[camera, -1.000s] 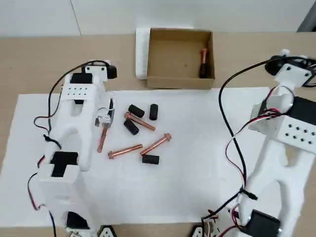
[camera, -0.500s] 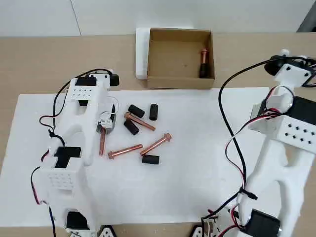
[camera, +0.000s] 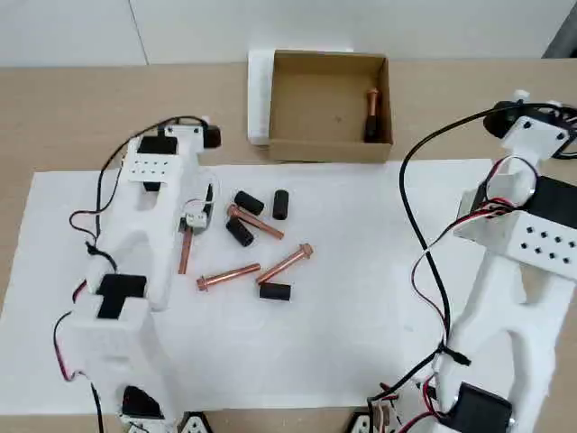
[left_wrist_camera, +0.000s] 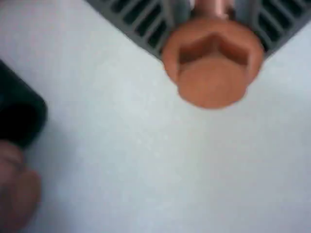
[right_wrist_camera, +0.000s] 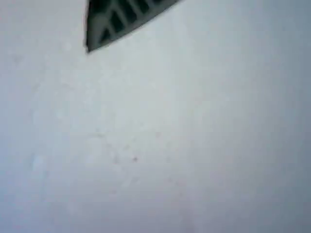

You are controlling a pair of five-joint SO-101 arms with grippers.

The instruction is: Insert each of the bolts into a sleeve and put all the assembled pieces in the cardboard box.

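My left gripper (camera: 192,221) is shut on a copper bolt (camera: 186,251) at the left of the white sheet. The bolt's shaft sits between the grey ribbed jaws, and its hexagonal head hangs below them. Three more copper bolts (camera: 255,222) (camera: 228,275) (camera: 287,263) lie loose mid-sheet among several black sleeves (camera: 249,202) (camera: 275,291). One sleeve (left_wrist_camera: 17,116) lies close to the held bolt. The cardboard box (camera: 306,104) at the back holds one assembled piece (camera: 370,115). The right arm (camera: 523,234) stands at the right; a grey ribbed part of my right gripper (right_wrist_camera: 116,19) hangs over bare paper.
The white paper sheet (camera: 361,316) covers most of the wooden table. A white block (camera: 259,95) lies against the box's left side. Black cables loop beside both arms. The sheet's right half and front lie bare.
The left arm shifted a little right and then back, carrying the bolt slightly toward the far side. The loose bolts, sleeves and right arm stayed put.
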